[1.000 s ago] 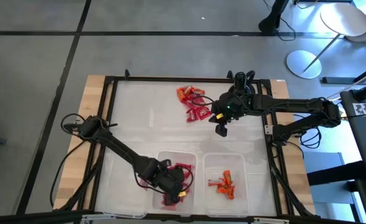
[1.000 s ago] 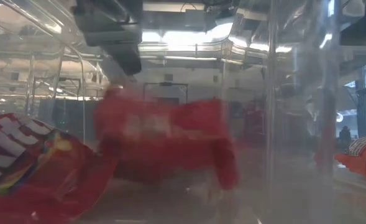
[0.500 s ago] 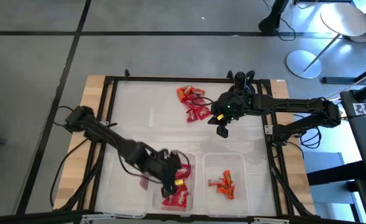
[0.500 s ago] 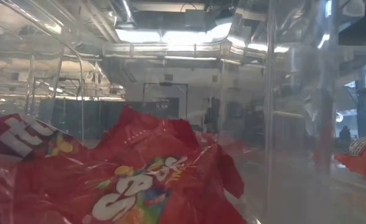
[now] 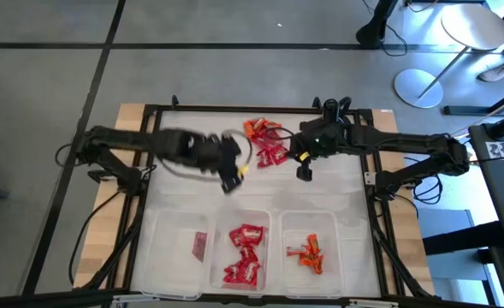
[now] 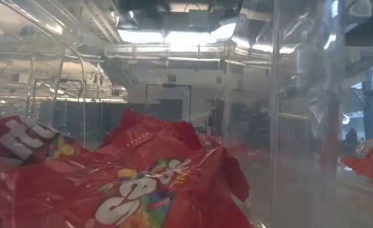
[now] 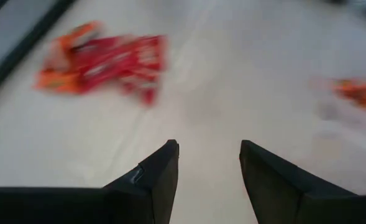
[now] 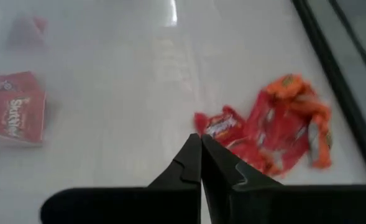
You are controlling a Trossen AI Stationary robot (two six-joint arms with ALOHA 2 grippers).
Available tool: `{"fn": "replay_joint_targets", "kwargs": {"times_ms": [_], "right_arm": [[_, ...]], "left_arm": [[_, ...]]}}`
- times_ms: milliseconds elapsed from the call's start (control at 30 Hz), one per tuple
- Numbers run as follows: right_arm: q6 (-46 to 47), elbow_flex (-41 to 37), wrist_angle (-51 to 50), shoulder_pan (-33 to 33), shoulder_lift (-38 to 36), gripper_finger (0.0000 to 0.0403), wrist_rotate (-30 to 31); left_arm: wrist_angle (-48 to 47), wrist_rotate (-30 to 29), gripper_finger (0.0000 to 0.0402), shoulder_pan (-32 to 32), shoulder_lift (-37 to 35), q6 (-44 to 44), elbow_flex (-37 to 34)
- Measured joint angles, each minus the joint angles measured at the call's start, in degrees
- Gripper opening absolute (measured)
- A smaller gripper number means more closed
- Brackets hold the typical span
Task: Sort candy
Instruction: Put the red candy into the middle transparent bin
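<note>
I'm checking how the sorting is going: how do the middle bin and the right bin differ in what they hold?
The middle bin holds red packets printed with white lettering, stacked in a heap; the right bin holds orange pieces. The middle bin's heap looks larger and runs along the bin, while the right bin's few pieces sit in one small cluster. Both bins are clear plastic and stand side by side.

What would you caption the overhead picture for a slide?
Left gripper open beside the unsorted candy pile; right gripper shut nearby.

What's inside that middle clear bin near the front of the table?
The middle bin holds a heap of red candy packets; up close they read Skittles. Whatever lies under the heap is covered. The orange pieces sit in the bin beside it.
</note>
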Motion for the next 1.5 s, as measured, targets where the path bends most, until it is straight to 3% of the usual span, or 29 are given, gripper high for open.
{"fn": "replay_joint_targets", "kwargs": {"times_ms": [133, 267, 467, 567, 633, 833, 967, 1500], "right_arm": [[-2.05, 1.97, 0.05, -2.62, 0.41, 0.0035, -2.38], [-1.49, 3.71, -0.98, -6.03, 2.40, 0.0112, -4.70], [7.99, 5.94, -1.26, -7.69, 10.25, 0.0241, -7.70], [12.57, 8.59, -1.78, -7.58, 15.80, 0.0282, -6.87], [16.11, 10.83, -2.42, -7.52, 19.42, 0.0297, -6.84], [29.39, 18.00, -5.17, -7.54, 28.90, 0.0295, -0.03], [34.52, 21.43, -7.97, -6.71, 34.52, 0.0278, 1.22], [46.72, 23.60, -7.71, -5.58, 45.43, 0.0270, 8.47]], "left_arm": [[-5.81, 2.95, 0.0157, 8.04, -1.45, 1.81, -0.14], [-4.99, 3.71, 0.0150, 12.59, -3.40, 6.54, -3.90], [-1.29, 10.81, 0.0139, 18.97, -6.63, 13.88, -11.99], [2.83, 17.06, 0.0131, 21.85, -8.99, 17.42, -17.14], [5.53, 18.13, 0.0127, 23.14, -10.39, 19.59, -20.66], [9.25, 18.16, 0.0119, 26.66, -13.33, 22.98, -28.35], [9.30, 18.13, 0.0119, 27.61, -13.76, 24.45, -30.84], [9.08, 18.09, 0.0119, 27.55, -13.74, 35.48, -31.98]]}}
